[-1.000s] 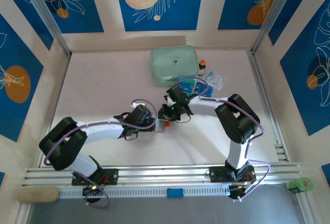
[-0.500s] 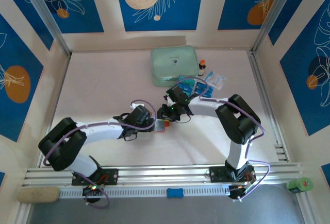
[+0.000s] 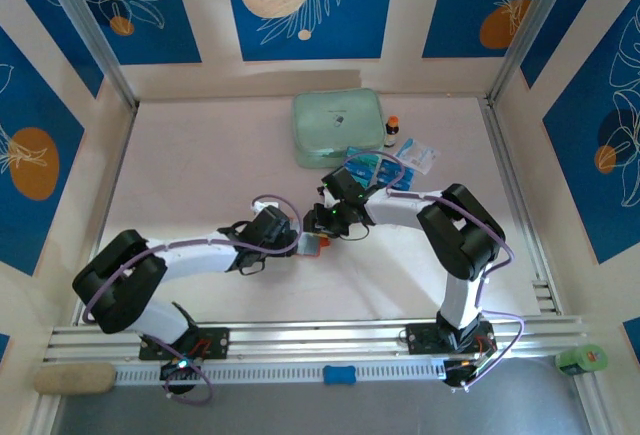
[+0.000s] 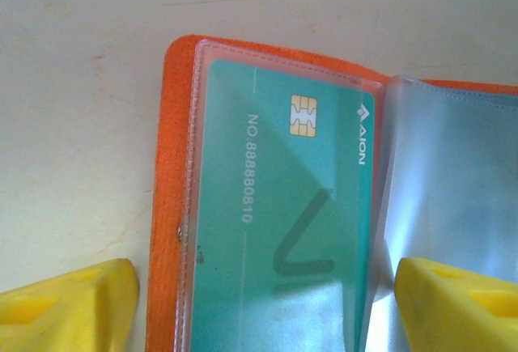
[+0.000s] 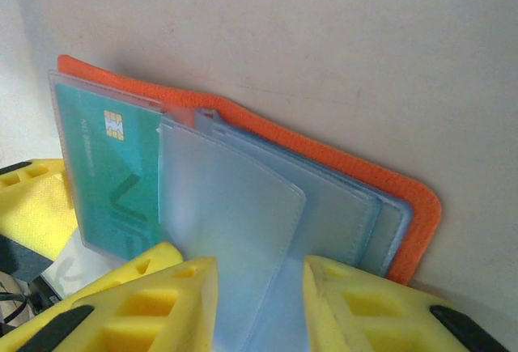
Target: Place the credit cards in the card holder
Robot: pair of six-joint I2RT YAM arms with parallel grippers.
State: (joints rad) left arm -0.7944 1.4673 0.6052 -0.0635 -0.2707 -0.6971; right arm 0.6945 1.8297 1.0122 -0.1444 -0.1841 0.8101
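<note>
Card holder: small orange fold-over wallet [image 4: 166, 206], lying open near the middle of the pale desk [image 3: 200, 155], its clear plastic pockets [image 5: 235, 206] fanned out.
Card inside: one flat teal-green card [image 4: 283, 231] with a gold chip, tucked in the first pocket.
Other things: loose teal-blue packets [image 3: 372, 167] farther back.

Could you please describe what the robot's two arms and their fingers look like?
Both the left arm and right arm have white links between bulky black joints, with a purple cable looping along each. The left fingers are bright yellow blocks with moulded recesses; the right fingers match and carry black strips.
</note>
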